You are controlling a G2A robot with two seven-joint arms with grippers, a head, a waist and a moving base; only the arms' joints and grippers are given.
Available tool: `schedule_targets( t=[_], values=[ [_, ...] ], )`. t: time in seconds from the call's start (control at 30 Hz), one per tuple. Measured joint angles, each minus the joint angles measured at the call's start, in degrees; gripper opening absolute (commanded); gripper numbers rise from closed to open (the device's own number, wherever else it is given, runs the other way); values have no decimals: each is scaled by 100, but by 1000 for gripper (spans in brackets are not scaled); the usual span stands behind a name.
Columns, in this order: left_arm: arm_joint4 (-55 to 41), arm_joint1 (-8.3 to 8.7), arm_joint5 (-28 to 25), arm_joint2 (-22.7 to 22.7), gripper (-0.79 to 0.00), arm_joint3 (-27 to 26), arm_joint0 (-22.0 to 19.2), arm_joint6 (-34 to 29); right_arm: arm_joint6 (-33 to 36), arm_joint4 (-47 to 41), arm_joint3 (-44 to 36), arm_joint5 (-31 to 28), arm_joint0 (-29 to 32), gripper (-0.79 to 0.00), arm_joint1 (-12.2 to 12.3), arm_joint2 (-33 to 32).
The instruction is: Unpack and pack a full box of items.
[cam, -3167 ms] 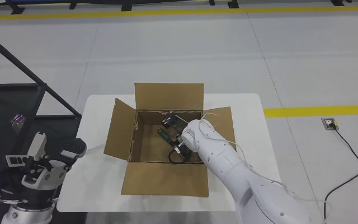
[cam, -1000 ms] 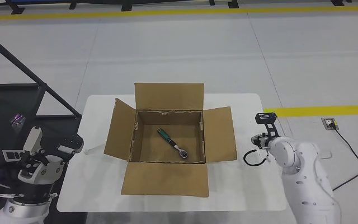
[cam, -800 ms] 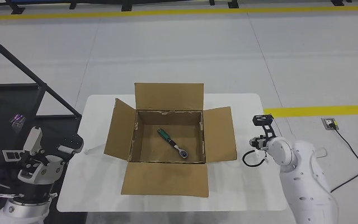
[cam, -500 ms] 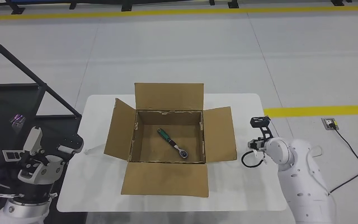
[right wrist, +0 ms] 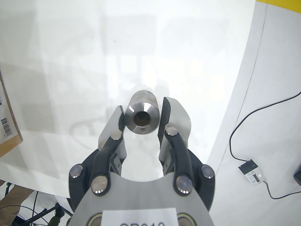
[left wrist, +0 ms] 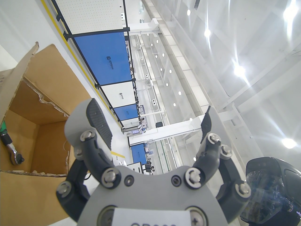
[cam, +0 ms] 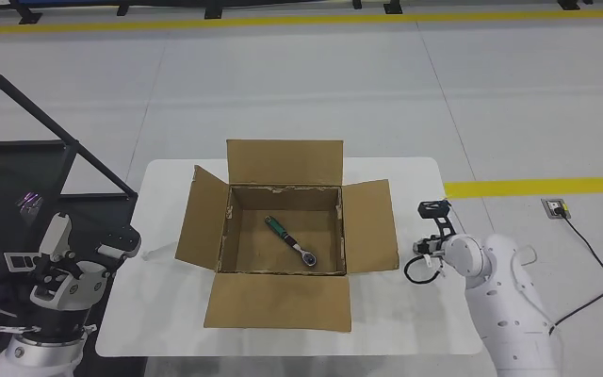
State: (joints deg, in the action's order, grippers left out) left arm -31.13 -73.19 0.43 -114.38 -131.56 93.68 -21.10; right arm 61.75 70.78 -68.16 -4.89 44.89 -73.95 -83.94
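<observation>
An open cardboard box (cam: 283,160) stands in the middle of the white table (cam: 415,184). Inside it lies a ratchet wrench (cam: 287,237) with a green handle, also seen past the box wall (left wrist: 47,71) as the ratchet wrench (left wrist: 10,144). My right gripper (cam: 429,247) hangs over bare table to the right of the box's right flap. In its wrist view the right gripper (right wrist: 143,105) is opening around a short metal cylinder (right wrist: 142,118) with a hole in its end, just above the tabletop. My left gripper (cam: 89,243) sits off the table's left edge, pointing upward; its fingers (left wrist: 98,118) stand wide open with nothing between them.
A black metal frame (cam: 57,132) stands left of the table. On the floor at the right lie a cable and a small power socket (cam: 556,208), with a yellow floor line (cam: 528,187) beside them. The table's right edge runs close to the right gripper.
The right arm came out of the box with the metal cylinder and went to the table's right side, then drifted slightly back toward the box. The left arm kept still.
</observation>
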Motion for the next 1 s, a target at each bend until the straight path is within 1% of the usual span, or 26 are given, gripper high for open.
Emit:
schedule_targets(
  t=[0.03,0.07,0.13,0.23,0.33,0.4,0.47,0.53,0.57,0.63,0.73,0.8,0.9,1.0],
  values=[
    [0,0,0,0,0,0,0,0,-5,-14,6,8,0,-188,3,2],
    [0,0,0,0,0,0,0,0,-10,-29,1,27,6,0,7,1],
    [0,0,0,0,0,0,0,0,-16,-33,-54,67,30,0,16,-9],
    [0,0,0,0,0,0,0,0,-60,71,-405,262,129,0,41,-66],
    [2,0,2,3,0,1,1,0,23,378,-1402,596,376,0,76,-139],
    [3,5,64,37,0,5,14,-40,233,716,-2377,821,589,0,97,-132],
    [17,11,96,51,0,12,30,-69,531,1108,-3357,892,695,0,104,31],
    [67,13,72,63,0,25,62,-73,734,1361,-4072,780,654,0,94,293],
    [89,13,48,72,0,34,88,-71,847,1486,-4424,625,565,0,83,522],
    [106,12,11,74,0,43,128,-53,1005,1621,-4714,349,327,0,50,951],
    [59,7,-28,29,0,36,196,2,1143,1533,-4481,-61,-285,0,-59,1781],
    [-12,1,-71,-30,0,19,243,63,1073,1154,-3956,-291,-805,0,-184,2369],
    [-126,-10,-155,-127,0,-1,312,162,870,556,-2818,-457,-1579,0,-414,3147],
    [-185,-16,-193,-185,0,-6,347,223,460,-234,-1490,-682,-2224,0,-697,3805]
  ],
)
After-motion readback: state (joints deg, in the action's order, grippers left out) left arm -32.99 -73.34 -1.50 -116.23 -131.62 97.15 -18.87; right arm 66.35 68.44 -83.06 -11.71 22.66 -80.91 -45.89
